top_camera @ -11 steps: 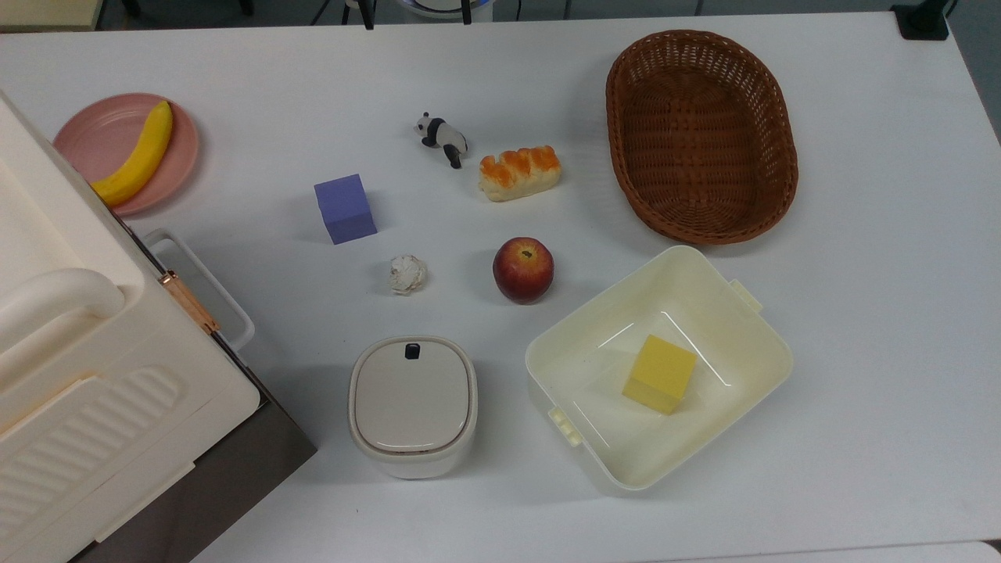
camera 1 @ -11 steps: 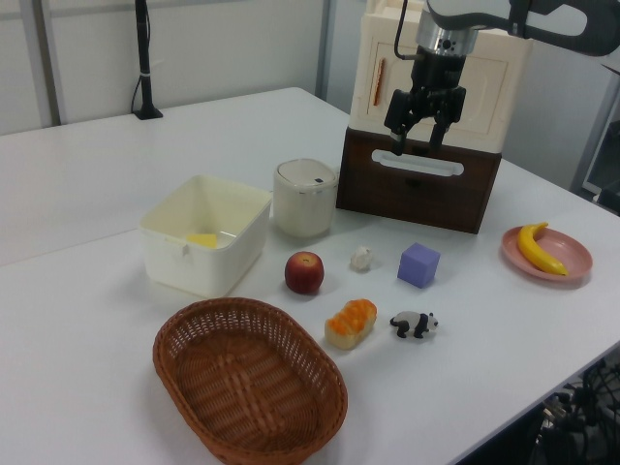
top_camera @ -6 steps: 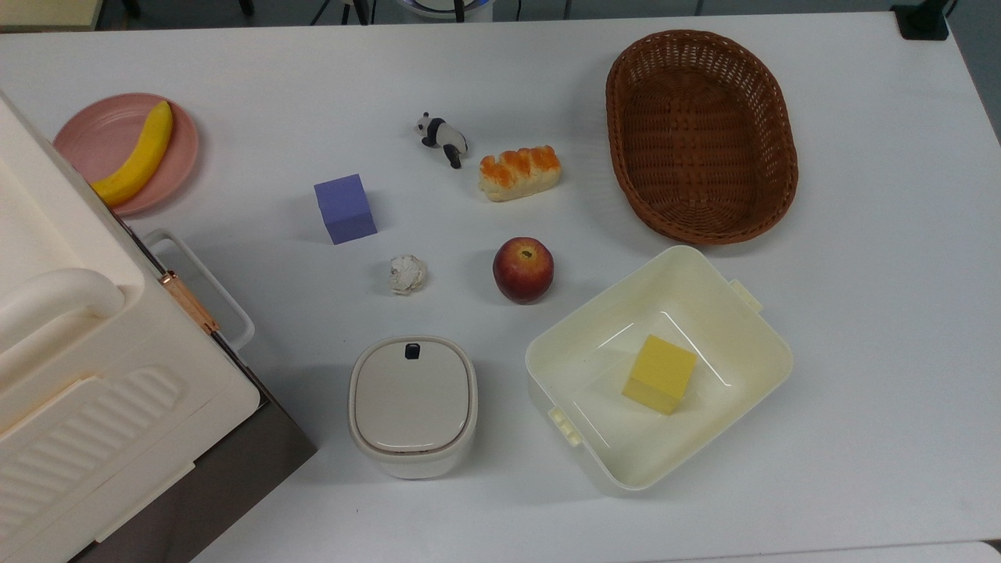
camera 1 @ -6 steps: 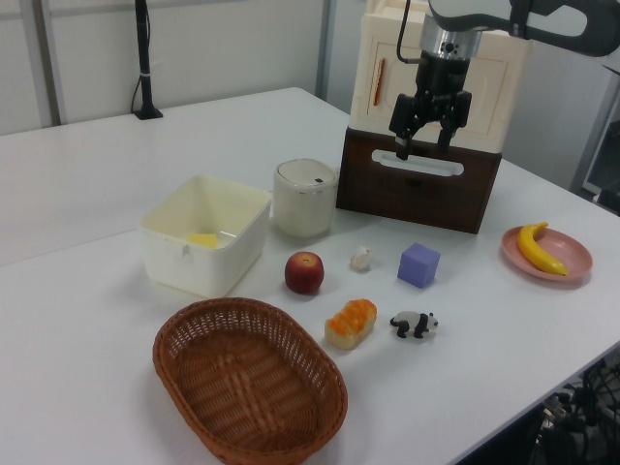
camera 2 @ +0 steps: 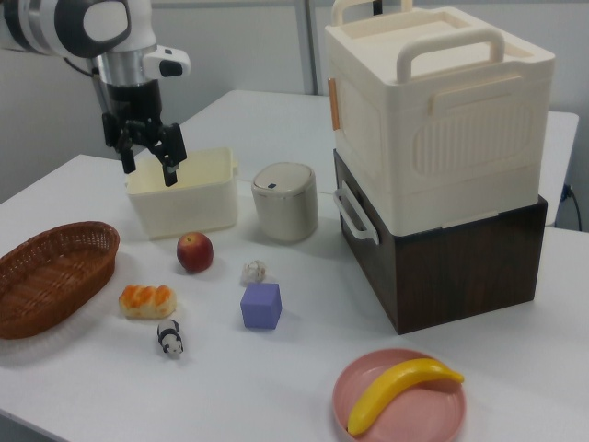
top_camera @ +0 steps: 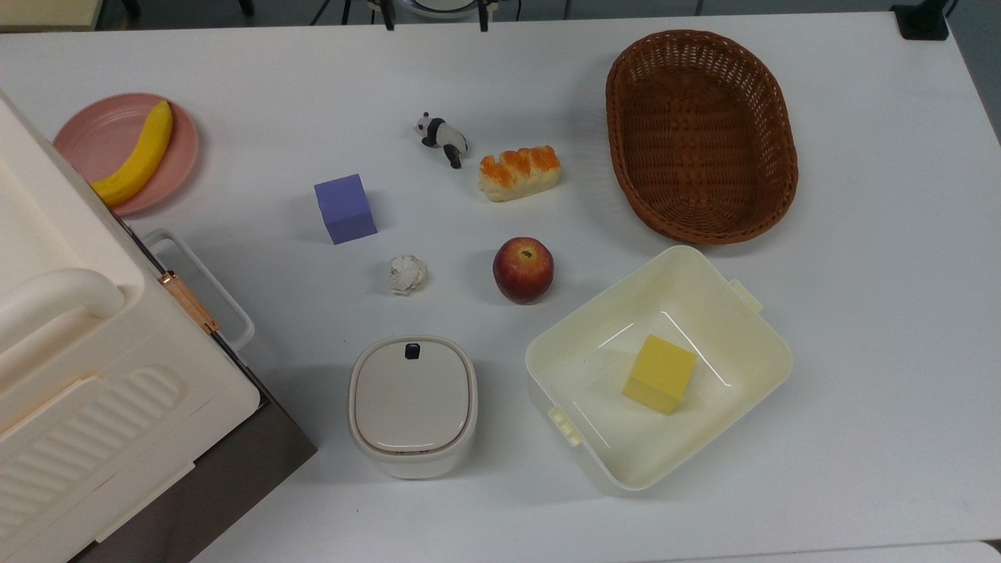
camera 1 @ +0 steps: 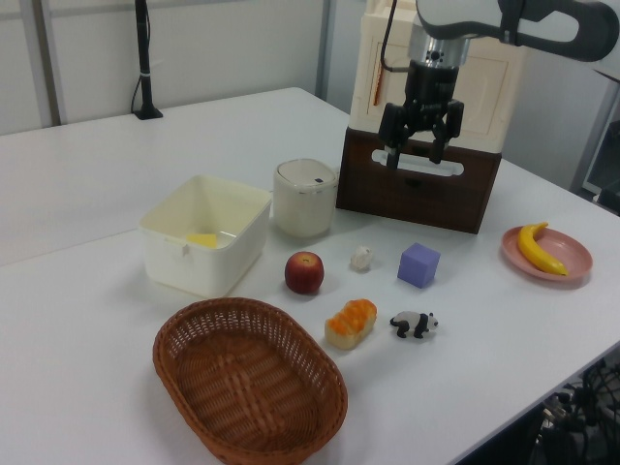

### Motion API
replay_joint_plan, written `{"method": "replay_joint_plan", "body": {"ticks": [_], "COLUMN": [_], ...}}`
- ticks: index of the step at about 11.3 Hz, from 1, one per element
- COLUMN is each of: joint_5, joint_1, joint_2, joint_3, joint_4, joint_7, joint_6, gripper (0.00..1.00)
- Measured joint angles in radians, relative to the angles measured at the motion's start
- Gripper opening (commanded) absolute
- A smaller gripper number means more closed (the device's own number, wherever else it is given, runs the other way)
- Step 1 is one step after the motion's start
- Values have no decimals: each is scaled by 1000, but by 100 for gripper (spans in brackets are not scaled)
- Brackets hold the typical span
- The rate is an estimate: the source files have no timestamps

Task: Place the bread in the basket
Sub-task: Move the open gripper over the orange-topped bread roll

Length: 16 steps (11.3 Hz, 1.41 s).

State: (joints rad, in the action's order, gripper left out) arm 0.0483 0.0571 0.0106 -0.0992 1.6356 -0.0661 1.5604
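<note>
The bread (top_camera: pixel 520 173), a small bun with an orange-glazed top, lies on the white table to the top view's left of the basket (top_camera: pixel 701 133), a short gap between them. In the other views the bread (camera 1: pixel 351 323) (camera 2: pixel 146 301) sits beside the empty brown wicker basket (camera 1: pixel 250 383) (camera 2: pixel 51 272). My gripper (camera 1: pixel 414 158) (camera 2: pixel 149 173) hangs well above the table, far from the bread. It is open with nothing between its fingers. In the right view it appears in front of the cream tub's left end.
Near the bread are a red apple (top_camera: pixel 523 270), a toy panda (top_camera: pixel 442 137), a purple cube (top_camera: pixel 345 208) and a crumpled paper ball (top_camera: pixel 407 274). A cream tub (top_camera: pixel 594 344) holds a yellow block. A lidded pot (top_camera: pixel 412 403), a banana plate (top_camera: pixel 86 133) and a tall stacked box (camera 2: pixel 433 138) also stand here.
The gripper has shifted a little toward the left view's left and slightly lower, still open. Nothing on the table has moved.
</note>
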Motion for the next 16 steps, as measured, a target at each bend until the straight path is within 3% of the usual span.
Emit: {"method": "replay_joint_plan", "body": {"ticks": [5, 7, 9, 12, 16], "joint_5": [-154, -160, -160, -162, -163], "joint_1": [6, 22, 43, 43, 43], "joint_2": [-5, 11, 26, 23, 28], "joint_3": [-146, -158, -160, -202, -267], "joint_4": [101, 104, 154, 329, 360], "joint_7": [666, 1005, 1250, 1414, 1439], "joint_6": [60, 60, 118, 306, 355], "gripper": [100, 100, 100, 100, 100]}}
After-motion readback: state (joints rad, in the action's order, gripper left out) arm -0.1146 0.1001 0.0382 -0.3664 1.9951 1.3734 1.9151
